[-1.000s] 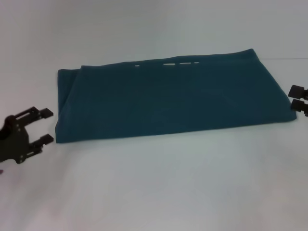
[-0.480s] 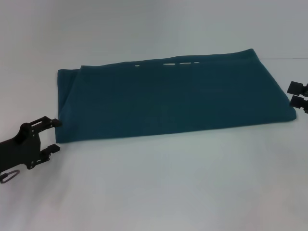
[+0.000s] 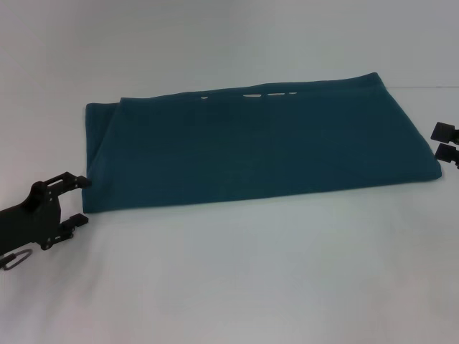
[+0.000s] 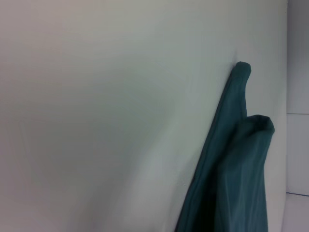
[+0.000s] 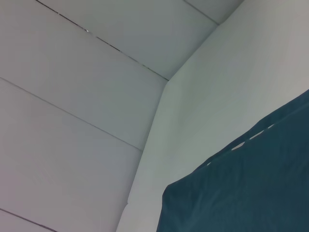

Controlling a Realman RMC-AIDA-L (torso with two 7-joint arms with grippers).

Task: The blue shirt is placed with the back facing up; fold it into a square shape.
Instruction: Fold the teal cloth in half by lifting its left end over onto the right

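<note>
The blue shirt (image 3: pixel 251 147) lies on the white table as a long folded band, plain side up, with bits of white lettering peeking out along its far edge. Its folded edge (image 4: pixel 231 159) shows in the left wrist view, and a corner of it (image 5: pixel 241 193) in the right wrist view. My left gripper (image 3: pixel 77 201) is open at the shirt's near left corner, fingertips just at the cloth, holding nothing. At the shirt's right end, beside the near right corner, my right gripper (image 3: pixel 443 141) stands wide open with nothing in it.
The white table (image 3: pixel 251 287) stretches bare in front of the shirt. Behind it a pale wall with panel seams (image 5: pixel 87 96) rises at the table's far edge.
My left gripper has dropped lower and slid right to the shirt's near left corner. The right gripper has barely shifted. The shirt lies as before.
</note>
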